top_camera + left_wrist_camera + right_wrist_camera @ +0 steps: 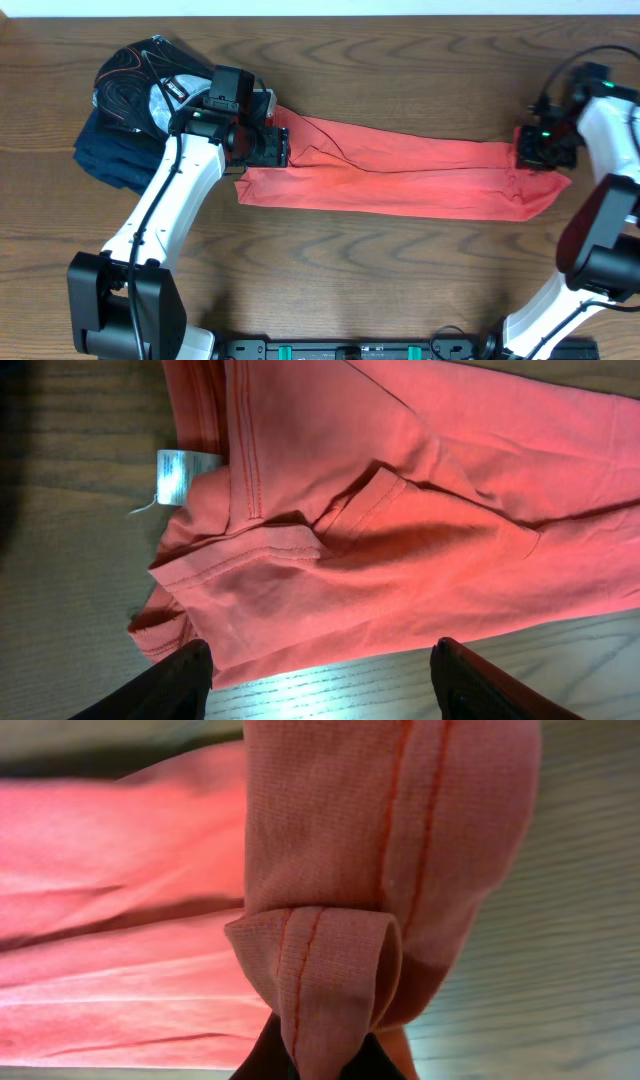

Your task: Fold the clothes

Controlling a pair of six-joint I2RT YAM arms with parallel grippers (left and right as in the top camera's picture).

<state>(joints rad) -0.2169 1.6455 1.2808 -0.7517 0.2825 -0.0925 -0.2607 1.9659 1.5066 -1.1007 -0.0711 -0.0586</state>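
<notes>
T-shirt (330, 870) pinched in right jaws

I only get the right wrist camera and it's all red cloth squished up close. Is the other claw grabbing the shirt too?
Observer: No. The left claw is open above the other end of the T-shirt and grips nothing.
Operator: What shape is the shirt?
Observer: From overhead it is a long narrow strip lying across the table, and the right claw pinches its far end.
Operator: Is anything else on there?
Observer: Yes. A pile of dark clothes with a patterned piece on top sits beside the left claw.
</notes>
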